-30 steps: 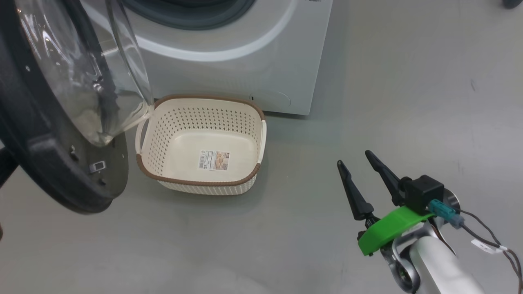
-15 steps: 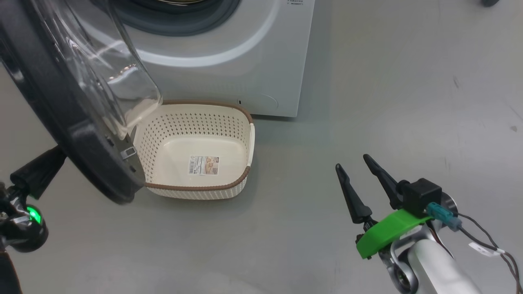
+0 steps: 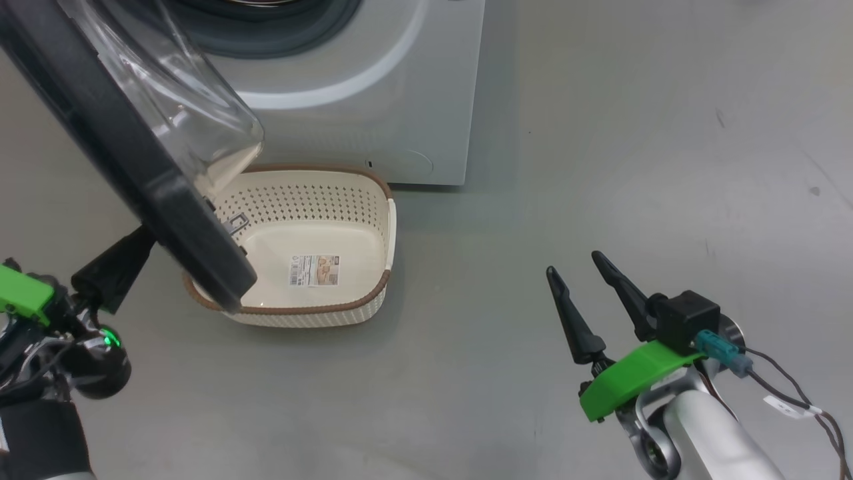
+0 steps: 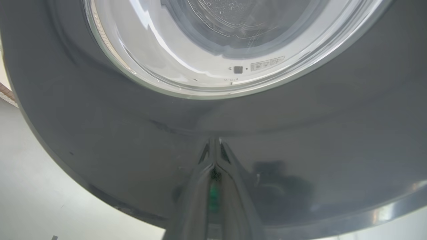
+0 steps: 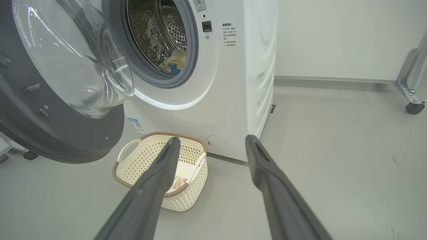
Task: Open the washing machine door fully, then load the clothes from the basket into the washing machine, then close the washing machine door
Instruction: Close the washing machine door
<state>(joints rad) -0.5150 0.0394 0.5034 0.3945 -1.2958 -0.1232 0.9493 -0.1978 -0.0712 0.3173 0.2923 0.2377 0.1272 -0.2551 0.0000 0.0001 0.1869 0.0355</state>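
The washing machine door (image 3: 120,153) stands partly open, its black rim and clear glass bowl (image 3: 180,100) hanging over the left side of the basket (image 3: 380,287). My left gripper (image 3: 143,237) is shut, its tips against the door's glossy outer face (image 4: 100,116); the shut fingers (image 4: 215,146) touch that face below the glass. The basket holds no garments, just a label (image 3: 314,270) on its bottom. The clothes (image 5: 173,63) lie inside the drum of the washing machine (image 5: 233,83). My right gripper (image 3: 574,263) hovers open over the floor to the right, empty, with the basket (image 5: 190,196) and door (image 5: 60,133) ahead of it (image 5: 212,139).
Grey floor spreads to the right of the machine (image 3: 373,120). A metal frame on a caster (image 5: 413,106) stands by the far wall at the right. Another caster (image 5: 30,155) sits on the floor behind the door. Cables (image 3: 793,393) trail from my right wrist.
The head camera has shifted. The door has swung toward the port, its lower rim now over the basket, and my left gripper has come into view behind it. My right gripper has moved a little to the right.
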